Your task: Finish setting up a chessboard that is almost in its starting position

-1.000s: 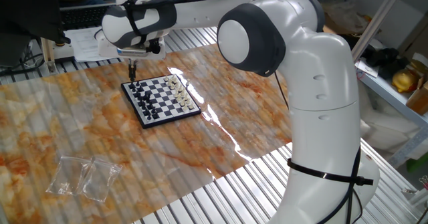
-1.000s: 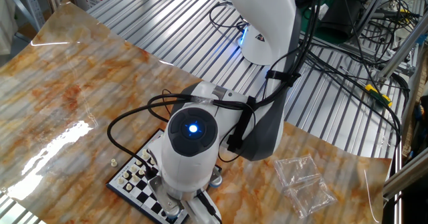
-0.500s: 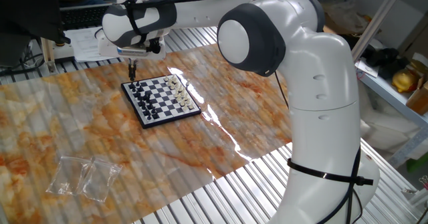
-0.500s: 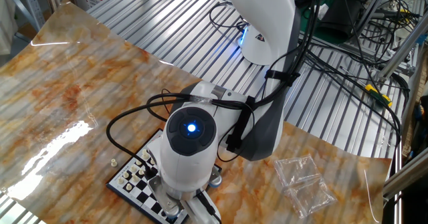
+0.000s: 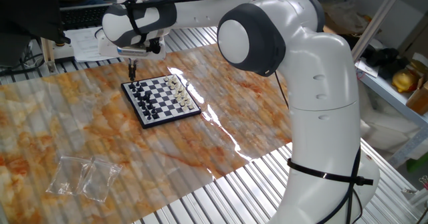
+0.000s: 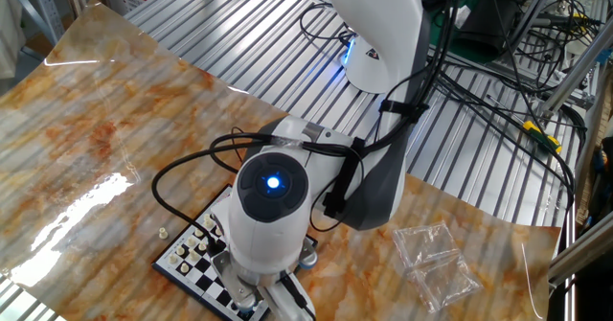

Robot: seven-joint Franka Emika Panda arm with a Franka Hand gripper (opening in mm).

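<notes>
Honestly, nothing is changing that I can make out: across the last second the white robot arm is sitting in the same pose, and the small square black-and-white chequered chessboard with its dark frame (image 5: 160, 99) is lying exactly where it was on the marbled orange-and-cream table (image 5: 80, 130). The dark two-finger gripper (image 5: 132, 70) is hanging just above the far corner of the board, on the side where the tiny black pieces are standing, with the cream-white pieces lined along the opposite edge. Its fingers are looking close together, but whether they are clamping a piece or simply pinched shut I cannot tell; anything between them is too small to see, and in the other fixed view the arm's wrist is covering the gripper altogether.

In that other view a tiny cream-white chess piece (image 6: 164, 233) is standing alone on the table just beside the board's edge (image 6: 182, 263), off the squares. I am taking that as the piece the task is still waiting on, so the setup is looking unfinished.

The stillness suggests to me a pause, either settling over a square or preparing to travel. Two clear crumpled plastic bags (image 5: 83, 176) are lying well apart from the board, near the table's front.
</notes>
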